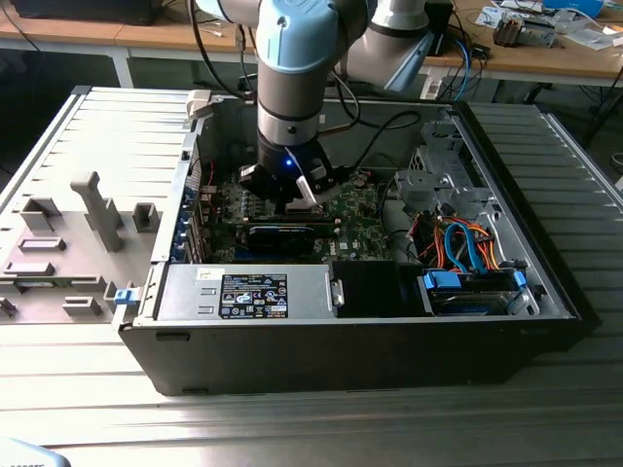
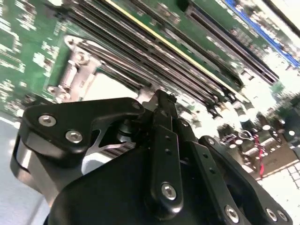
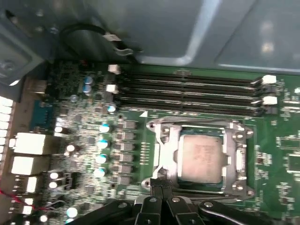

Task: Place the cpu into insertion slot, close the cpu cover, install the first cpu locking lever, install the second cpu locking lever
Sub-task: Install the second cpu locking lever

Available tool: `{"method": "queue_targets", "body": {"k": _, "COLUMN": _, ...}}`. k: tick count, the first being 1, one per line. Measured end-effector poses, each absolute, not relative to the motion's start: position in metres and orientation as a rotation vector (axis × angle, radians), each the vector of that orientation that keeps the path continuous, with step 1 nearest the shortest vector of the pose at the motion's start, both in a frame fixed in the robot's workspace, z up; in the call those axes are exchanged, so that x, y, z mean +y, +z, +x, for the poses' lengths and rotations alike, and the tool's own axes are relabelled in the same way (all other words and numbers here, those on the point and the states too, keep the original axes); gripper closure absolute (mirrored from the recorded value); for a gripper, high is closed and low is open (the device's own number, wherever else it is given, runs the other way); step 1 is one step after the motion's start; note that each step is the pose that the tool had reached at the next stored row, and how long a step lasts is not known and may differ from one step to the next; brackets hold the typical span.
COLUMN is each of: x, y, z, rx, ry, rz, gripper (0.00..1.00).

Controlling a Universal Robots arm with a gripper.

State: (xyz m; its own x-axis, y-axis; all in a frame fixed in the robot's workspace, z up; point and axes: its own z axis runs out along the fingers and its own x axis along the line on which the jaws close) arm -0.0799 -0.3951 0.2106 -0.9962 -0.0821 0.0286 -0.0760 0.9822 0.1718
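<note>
In the first wrist view the cpu, a pale silver-tan square, lies flat in the insertion slot on the green board. The silver cpu cover lies down around it, framing its face. A thin metal locking lever runs along the slot's edge beside the memory slots. My gripper hangs at the slot's near corner with its black fingers pressed together. In the second wrist view the gripper is just over the slot's metal frame. In the exterior view the gripper is low over the board inside the case.
Long black memory slots run beside the socket. The open computer case rests on a ribbed metal table, with a power supply, a drive bay with orange and blue cables, and grey fixtures at the exterior view's left.
</note>
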Motion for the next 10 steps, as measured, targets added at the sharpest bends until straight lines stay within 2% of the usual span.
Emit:
{"method": "queue_targets", "body": {"k": 7, "x": -0.385, "y": 0.211, "z": -0.062, "rx": -3.081, "ry": -0.239, "rz": 0.12, "gripper": 0.89}}
{"method": "queue_targets", "body": {"k": 10, "x": -0.377, "y": 0.211, "z": -0.058, "rx": -3.082, "ry": -0.199, "rz": 0.119, "gripper": 0.89}}
